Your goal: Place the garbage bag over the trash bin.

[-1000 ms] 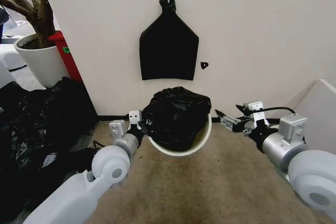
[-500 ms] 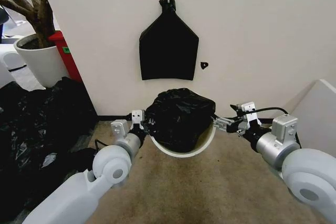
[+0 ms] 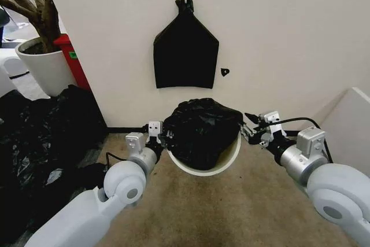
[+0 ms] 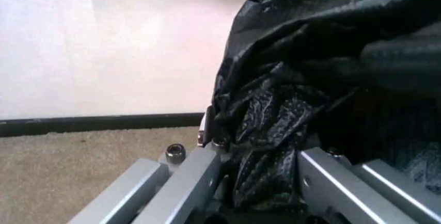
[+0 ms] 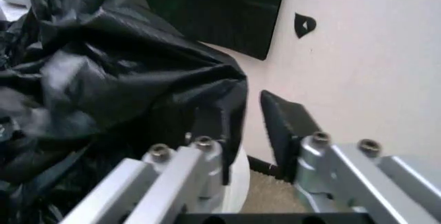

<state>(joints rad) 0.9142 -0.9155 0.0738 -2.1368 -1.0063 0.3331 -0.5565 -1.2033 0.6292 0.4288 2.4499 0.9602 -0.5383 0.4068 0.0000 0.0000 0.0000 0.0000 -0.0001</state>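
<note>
Two grippers flanked the bin [image 3: 231,157]: left gripper [image 3: 161,137] at 9 o'clock clenched on the bag [image 3: 202,131], right gripper [image 3: 252,129] at 3 o'clock nearly shut, having closed in on the rim, bag bunched inside, hem not yet over.

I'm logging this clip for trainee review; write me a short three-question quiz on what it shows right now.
1. True or false: the garbage bag already sits bunched in the trash bin.
2. Which hand has black plastic pinched between its fingers?
A. left hand
B. right hand
C. neither
3. Fill in: the flat black bag with the knotted top hangs on the ____.

Key: 1 true. 2 A; the right hand's fingers are slightly apart at the bag's edge, one finger against the plastic. 3 wall.
</note>
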